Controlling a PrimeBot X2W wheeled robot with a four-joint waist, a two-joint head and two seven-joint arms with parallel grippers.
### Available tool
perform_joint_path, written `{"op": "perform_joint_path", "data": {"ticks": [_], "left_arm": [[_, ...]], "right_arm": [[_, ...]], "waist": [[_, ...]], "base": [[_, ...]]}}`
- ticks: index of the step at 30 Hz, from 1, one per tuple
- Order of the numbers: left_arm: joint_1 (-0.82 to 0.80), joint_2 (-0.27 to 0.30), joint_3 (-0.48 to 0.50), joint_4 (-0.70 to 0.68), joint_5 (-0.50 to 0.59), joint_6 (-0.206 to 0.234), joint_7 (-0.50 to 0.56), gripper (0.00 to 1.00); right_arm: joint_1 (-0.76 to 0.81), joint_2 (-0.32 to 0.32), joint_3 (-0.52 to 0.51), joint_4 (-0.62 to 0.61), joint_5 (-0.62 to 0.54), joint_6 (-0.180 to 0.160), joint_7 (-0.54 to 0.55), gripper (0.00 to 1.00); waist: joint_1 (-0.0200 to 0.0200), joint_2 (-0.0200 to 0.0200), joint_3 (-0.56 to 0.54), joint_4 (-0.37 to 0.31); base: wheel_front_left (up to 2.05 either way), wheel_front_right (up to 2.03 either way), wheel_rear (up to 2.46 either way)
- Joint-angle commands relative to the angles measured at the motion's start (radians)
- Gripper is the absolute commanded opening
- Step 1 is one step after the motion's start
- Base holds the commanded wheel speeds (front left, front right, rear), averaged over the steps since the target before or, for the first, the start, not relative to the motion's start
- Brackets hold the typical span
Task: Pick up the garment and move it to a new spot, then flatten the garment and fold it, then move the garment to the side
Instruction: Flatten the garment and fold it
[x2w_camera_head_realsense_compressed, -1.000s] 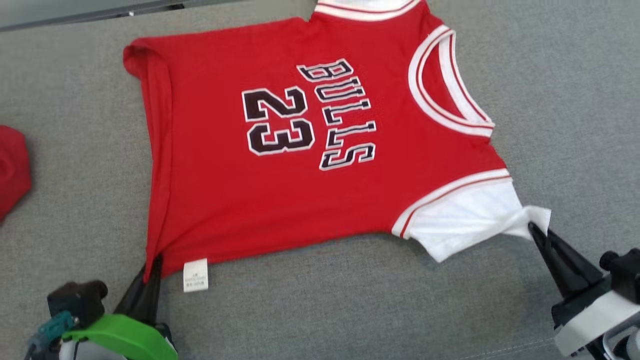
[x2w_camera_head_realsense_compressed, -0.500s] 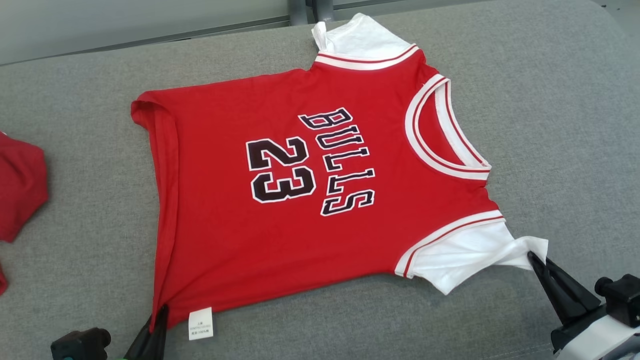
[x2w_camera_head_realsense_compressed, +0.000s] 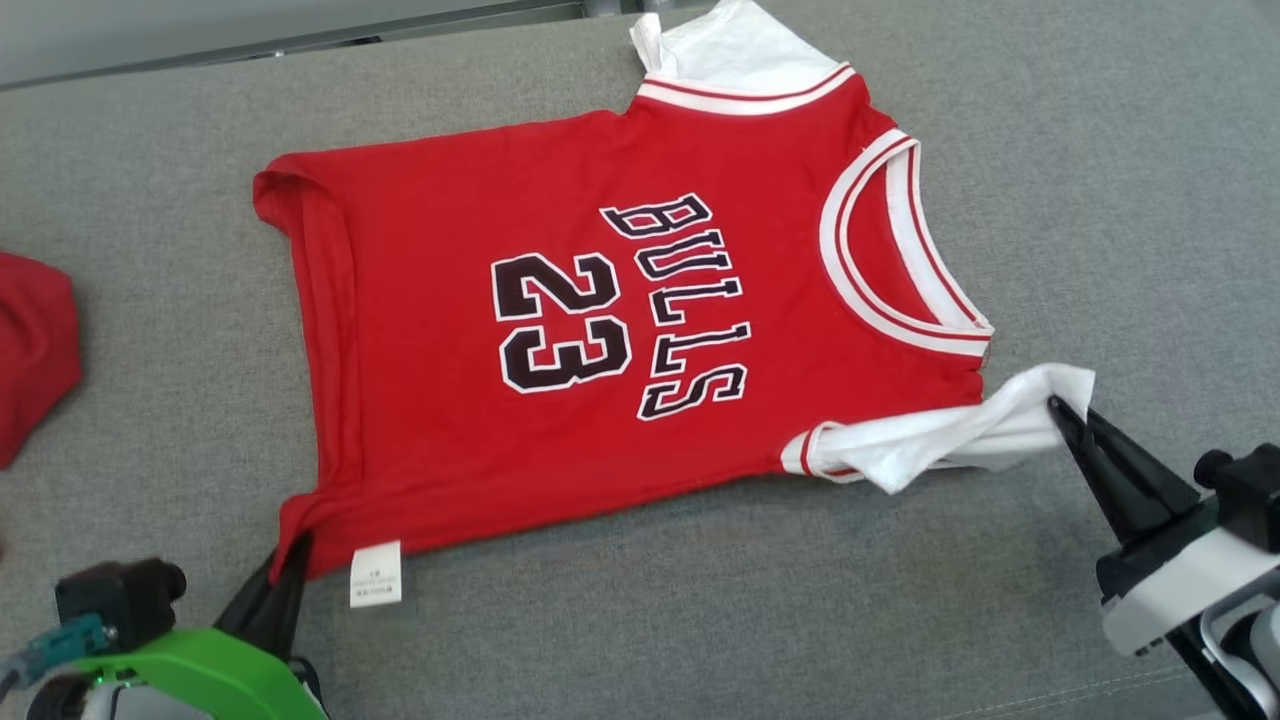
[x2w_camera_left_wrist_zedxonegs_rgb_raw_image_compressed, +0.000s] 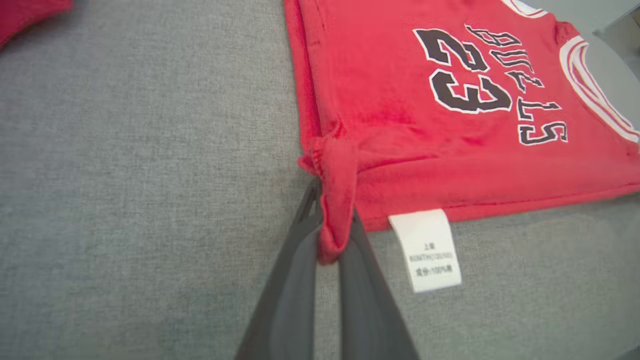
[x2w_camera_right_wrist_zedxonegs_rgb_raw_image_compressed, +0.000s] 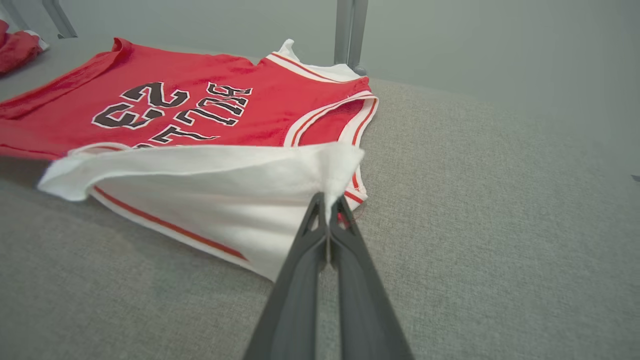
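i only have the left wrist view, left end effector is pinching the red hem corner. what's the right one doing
Observer: The right end effector is shut on the tip of the near white sleeve of the jersey, holding it raised off the grey surface.
Operator: ok and the other sleeve
Observer: The far white sleeve lies at the far edge of the surface, one small corner poking up.
Operator: is the hem flat further up
Observer: No, the far hem corner is folded over on itself.
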Motion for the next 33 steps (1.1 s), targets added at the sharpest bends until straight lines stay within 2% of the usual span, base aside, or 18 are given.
{"op": "perform_joint_path", "data": {"ticks": [1, 4, 5, 9, 17, 23, 24, 25, 26, 27, 33], "left_arm": [[-0.058, 0.018, 0.004, -0.017, 0.013, 0.012, 0.034, 0.0], [-0.114, 0.031, -0.008, -0.023, 0.032, 0.016, 0.079, 0.0], [-0.182, 0.028, -0.02, -0.017, 0.048, 0.017, 0.121, 0.0], [-0.286, 0.012, -0.05, 0.024, 0.076, 0.001, 0.192, 0.0], [-0.524, -0.071, -0.12, 0.205, 0.129, -0.053, 0.314, 0.0], [-0.609, -0.13, -0.14, 0.328, 0.137, -0.083, 0.332, 0.0], [-0.614, -0.14, -0.135, 0.343, 0.13, -0.084, 0.326, 0.04], [-0.619, -0.147, -0.133, 0.355, 0.129, -0.086, 0.322, 0.4], [-0.62, -0.152, -0.13, 0.365, 0.126, -0.084, 0.316, 0.89], [-0.617, -0.155, -0.125, 0.374, 0.123, -0.079, 0.309, 1.0], [-0.542, -0.146, -0.085, 0.311, 0.099, -0.055, 0.241, 1.0]], "right_arm": [[-0.046, -0.01, -0.007, 0.0, 0.007, -0.002, 0.002, 0.0], [-0.082, -0.022, -0.004, 0.011, -0.005, -0.002, 0.009, 0.0], [-0.121, -0.027, 0.002, 0.024, -0.012, -0.002, 0.016, 0.0], [-0.187, -0.029, 0.024, 0.052, -0.013, -0.002, 0.026, 0.0], [-0.353, -0.034, 0.101, 0.166, -0.02, -0.002, 0.033, 0.0], [-0.424, -0.034, 0.146, 0.252, -0.021, -0.002, 0.027, 0.0], [-0.434, -0.034, 0.144, 0.264, -0.036, -0.002, 0.019, 0.0], [-0.441, -0.032, 0.142, 0.277, -0.047, -0.002, 0.012, 0.28], [-0.446, -0.027, 0.14, 0.288, -0.058, -0.002, 0.005, 0.97], [-0.45, -0.023, 0.132, 0.3, -0.068, -0.002, -0.002, 1.0], [-0.403, 0.008, 0.04, 0.277, -0.085, -0.002, -0.027, 1.0]], "waist": [[0.0001, 0.0026, 0.034, 0.006], [0.0001, 0.0026, 0.055, 0.014], [0.0001, 0.0026, 0.074, 0.025], [0.0001, 0.0026, 0.099, 0.039], [0.0001, 0.0026, 0.136, 0.065], [0.0001, 0.0026, 0.146, 0.075], [0.0001, 0.0026, 0.146, 0.076], [0.0001, 0.0026, 0.145, 0.075], [0.0001, 0.0026, 0.144, 0.074], [0.0001, 0.0026, 0.142, 0.074], [0.0001, 0.0026, 0.12, 0.075]], "base": [[0.0, 0.0, 0.0], [0.0, 0.0, 0.0], [0.0, 0.0, 0.0], [0.0, 0.0, 0.0], [0.0, 0.0, 0.0], [0.0, 0.0, 0.0], [0.0, 0.0, 0.0], [0.0, 0.0, 0.0], [0.0, 0.0, 0.0], [0.0, 0.0, 0.0], [0.0, 0.0, 0.0]]}}
